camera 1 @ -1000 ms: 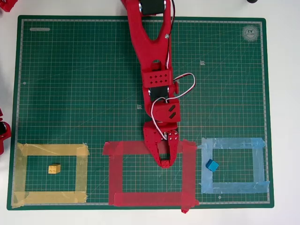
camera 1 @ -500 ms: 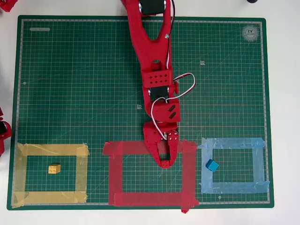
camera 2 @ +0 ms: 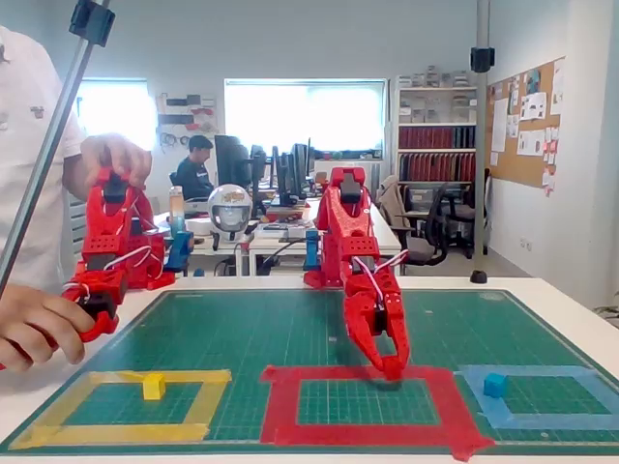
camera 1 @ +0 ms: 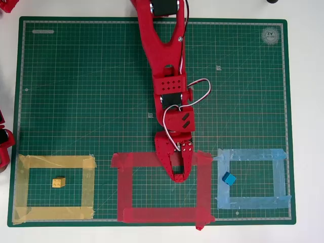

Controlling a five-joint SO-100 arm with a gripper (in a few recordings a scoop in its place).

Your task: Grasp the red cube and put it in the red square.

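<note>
Green gridded cutting mat [camera 1: 76,91] lay on a white table [camera 2: 580,309] in an office. Red two-finger gripper [camera 1: 177,174] sat low over the wide red tape square [camera 1: 162,215]; grip state could not be told.

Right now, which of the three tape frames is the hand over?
The red square: the hand hangs above its top strip, between the yellow tape frame and the light-blue one.

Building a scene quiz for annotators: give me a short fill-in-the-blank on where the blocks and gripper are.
1. The yellow block lies inside the ____ tape frame.
2. The blue block lies inside the ____ tape frame.
3. The gripper is low over the top edge of the ____ square.

Missing words: yellow; light-blue; red
</note>
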